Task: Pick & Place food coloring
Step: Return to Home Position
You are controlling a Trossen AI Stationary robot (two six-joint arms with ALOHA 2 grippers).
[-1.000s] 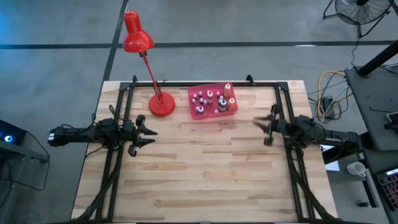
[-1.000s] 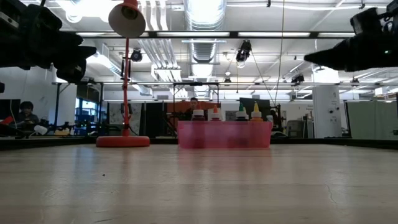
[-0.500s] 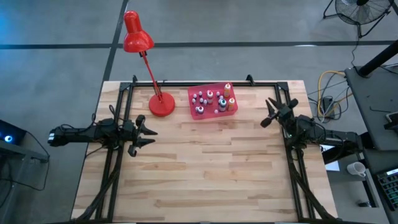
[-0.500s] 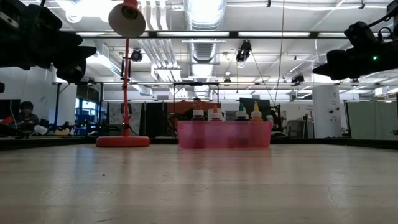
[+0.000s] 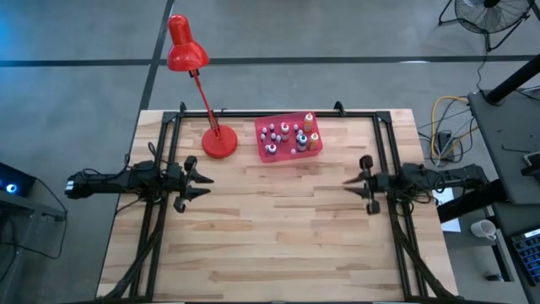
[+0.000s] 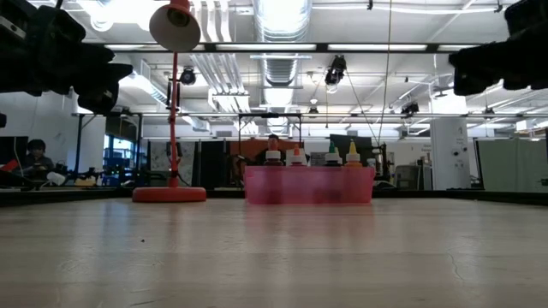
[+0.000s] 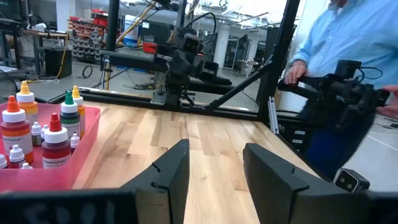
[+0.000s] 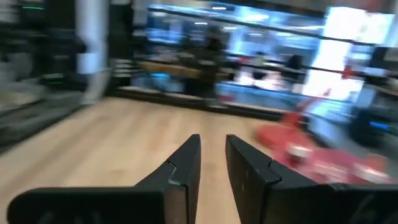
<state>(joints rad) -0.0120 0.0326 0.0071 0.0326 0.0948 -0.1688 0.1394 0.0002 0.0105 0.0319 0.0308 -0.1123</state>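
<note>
The food coloring (image 5: 288, 135) is several small bottles with pointed caps, whitish, red, orange and green, standing upright in a pink tray (image 5: 314, 149) near the table's far edge. In the left wrist view the bottles (image 7: 55, 140) stand inside the tray's pink wall (image 7: 87, 127). My left gripper (image 5: 202, 179) hovers open over the table's left side, pointing right. My right gripper (image 5: 348, 181) hovers open with a narrow gap (image 8: 212, 140) over the right side, pointing left. Both are well short of the tray.
A red desk lamp stands on its round base (image 5: 219, 142) just left of the tray, its head (image 5: 184, 46) reaching past the far edge. Black frame rails run along both table sides. A person in a blue shirt (image 7: 351, 43) stands beyond the table's near edge.
My right gripper swung toward the table's far edge, its fingers turning toward the tray, then came back toward the near edge and now points toward the table's left.
</note>
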